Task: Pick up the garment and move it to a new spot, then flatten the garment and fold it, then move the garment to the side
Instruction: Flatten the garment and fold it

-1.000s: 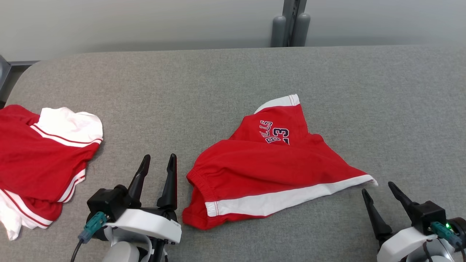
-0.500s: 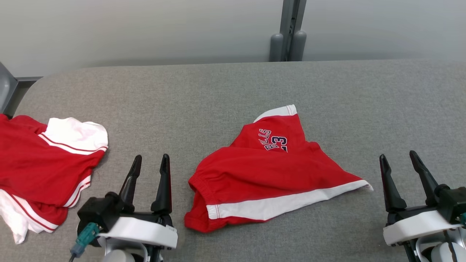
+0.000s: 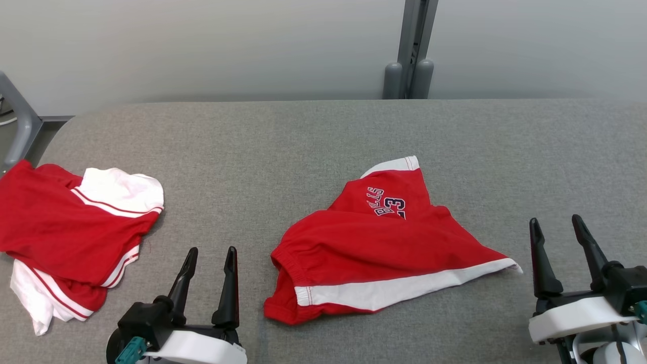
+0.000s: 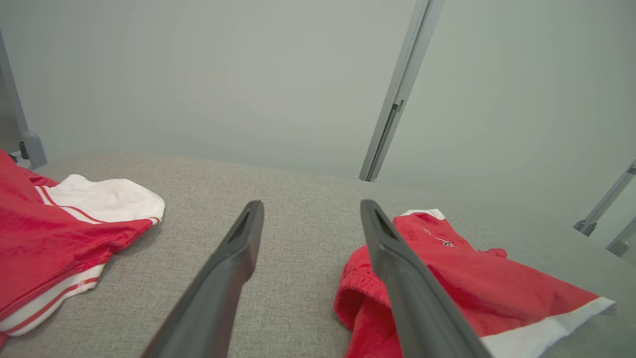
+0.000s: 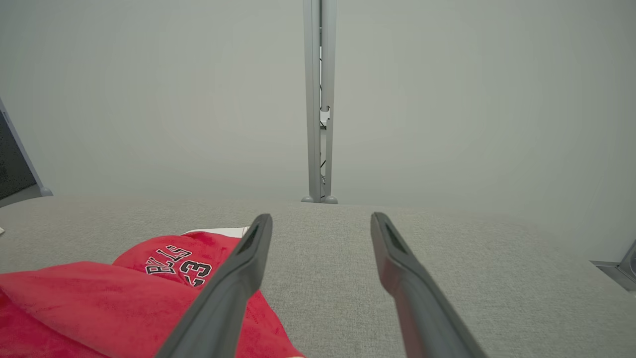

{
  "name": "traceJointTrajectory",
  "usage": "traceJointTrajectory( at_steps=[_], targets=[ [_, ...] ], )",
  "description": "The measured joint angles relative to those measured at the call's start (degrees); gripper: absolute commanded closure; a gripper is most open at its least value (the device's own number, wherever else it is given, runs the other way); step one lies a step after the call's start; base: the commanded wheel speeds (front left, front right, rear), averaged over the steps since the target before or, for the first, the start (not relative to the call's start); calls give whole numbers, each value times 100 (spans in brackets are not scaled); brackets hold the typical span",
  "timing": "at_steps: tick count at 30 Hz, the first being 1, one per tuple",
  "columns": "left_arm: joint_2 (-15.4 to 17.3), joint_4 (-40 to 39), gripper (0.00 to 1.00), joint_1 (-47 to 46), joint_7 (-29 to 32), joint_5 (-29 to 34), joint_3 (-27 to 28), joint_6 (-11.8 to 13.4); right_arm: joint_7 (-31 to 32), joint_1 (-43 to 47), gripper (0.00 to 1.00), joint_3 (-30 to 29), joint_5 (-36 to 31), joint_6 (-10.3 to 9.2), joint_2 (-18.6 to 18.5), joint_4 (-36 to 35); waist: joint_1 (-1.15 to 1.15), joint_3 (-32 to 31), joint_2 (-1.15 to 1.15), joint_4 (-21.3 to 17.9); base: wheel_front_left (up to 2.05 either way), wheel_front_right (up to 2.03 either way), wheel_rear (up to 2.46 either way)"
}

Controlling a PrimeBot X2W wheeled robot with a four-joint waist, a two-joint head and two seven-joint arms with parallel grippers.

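Both sets of jaws wide, empty: left pincer point(image 3: 213, 249), right pincer point(image 3: 554, 219). Shorts point(image 3: 384, 247) lie rumpled on counter point(image 3: 303, 141); light, limp, likely to sag. Probably grip waistband point(image 3: 282, 255) corners.

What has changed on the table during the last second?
The right gripper straightened and rose beside the red shorts; the left gripper drew back slightly. Both stayed open, holding nothing. The red shorts and the red-and-white garment lie unmoved; the camera shifted.
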Motion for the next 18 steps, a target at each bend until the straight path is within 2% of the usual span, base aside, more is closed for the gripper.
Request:
traceJointTrajectory(
  at_steps=[12,18],
  targets=[
    [0,118,0,-3,0,100,-42,-27,0,4,0,136,14,-1,109,144,0,-121,0,39,0,0,0],
    [2,554,0,-1,4,77,-294,-200,0,26,0,179,32,0,121,178,0,-159,0,32,0,0,0]
  ],
)
